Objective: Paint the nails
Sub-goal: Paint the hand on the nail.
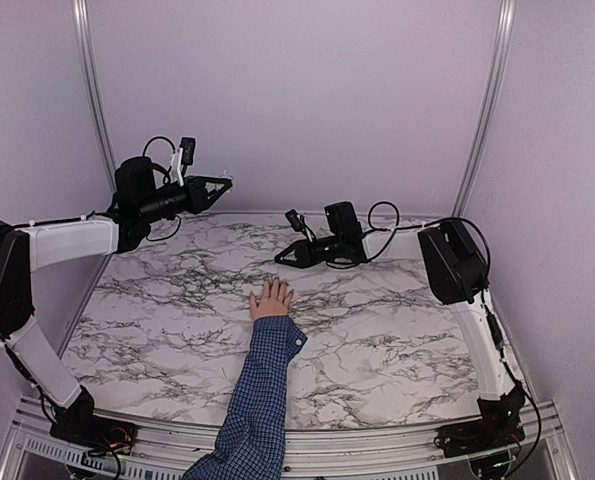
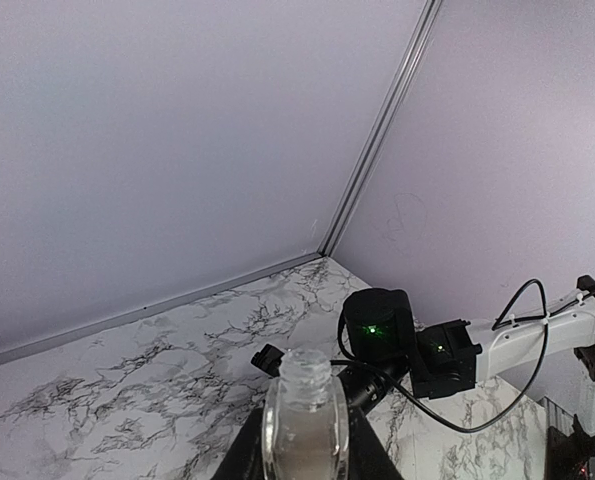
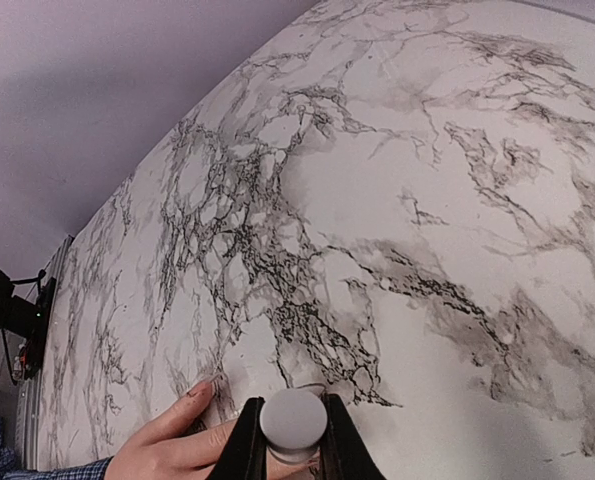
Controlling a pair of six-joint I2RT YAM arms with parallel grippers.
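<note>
The left gripper (image 2: 305, 452) is closed to a narrow width on a small clear glass bottle (image 2: 305, 410). Its black fingers (image 2: 241, 456) press on either side of the bottle, whose open neck points up. In the top view this left gripper (image 1: 215, 186) is held high over the far left corner of the white, grey-veined marble tabletop (image 1: 377, 330).

The right gripper (image 3: 293, 445) is also nearly closed and pinches a white round-ended cap (image 3: 293, 418) between its two fingers. What hangs below the cap cannot be seen. In the top view the right gripper (image 1: 281, 259) sits low over the middle of the tabletop.

There are two arms, two grippers, one bottle, one white cap, and one small light-skinned hand (image 1: 271, 299) with a blue checked shirt sleeve (image 1: 265, 385).

The hand lies flat on the tabletop with its fingers spread toward the back wall. The nails are too small to pick out from above. In the right wrist view one nail (image 3: 201, 388) shows on a fingertip just to the lower left of the right gripper. The fingertips lie just beside the right gripper and well apart from the left one.
</note>
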